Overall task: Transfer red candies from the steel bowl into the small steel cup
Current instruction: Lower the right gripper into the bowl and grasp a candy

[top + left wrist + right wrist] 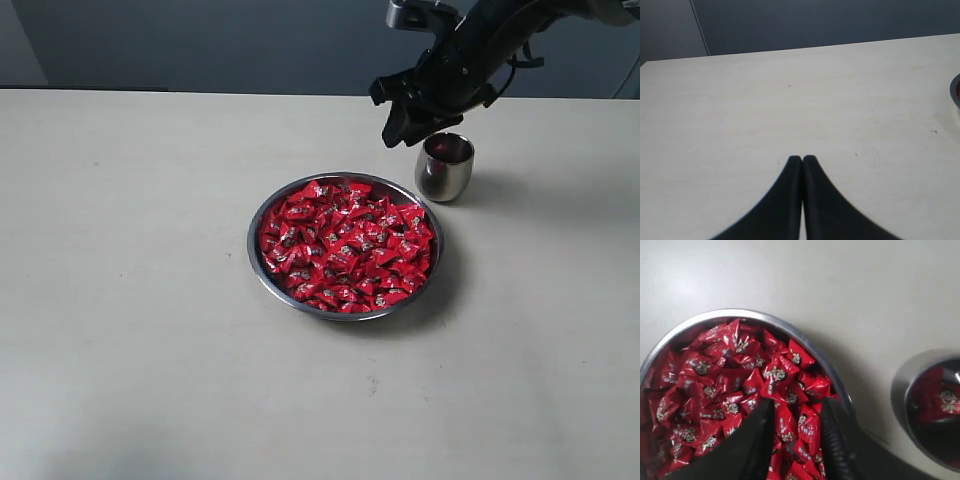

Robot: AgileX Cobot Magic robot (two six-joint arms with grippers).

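Observation:
The steel bowl (251, 240) sits mid-table, heaped with red candies (345, 245). Just behind it to the right stands the small steel cup (445, 170), with a red glint inside. My right gripper (402, 128) hangs in the air above the bowl's far rim, just left of the cup, open with nothing between its fingers. In the right wrist view the right gripper (797, 407) frames the red candies (730, 385) in the steel bowl (740, 314) below, and the small steel cup (900, 390) holds a few candies (940, 400). My left gripper (802, 159) is shut over bare table.
The pale tabletop (120, 300) stretches wide to the left and front of the bowl. A dark wall (200, 40) runs behind the table's far edge. A sliver of the bowl's rim (956, 92) shows at the edge of the left wrist view.

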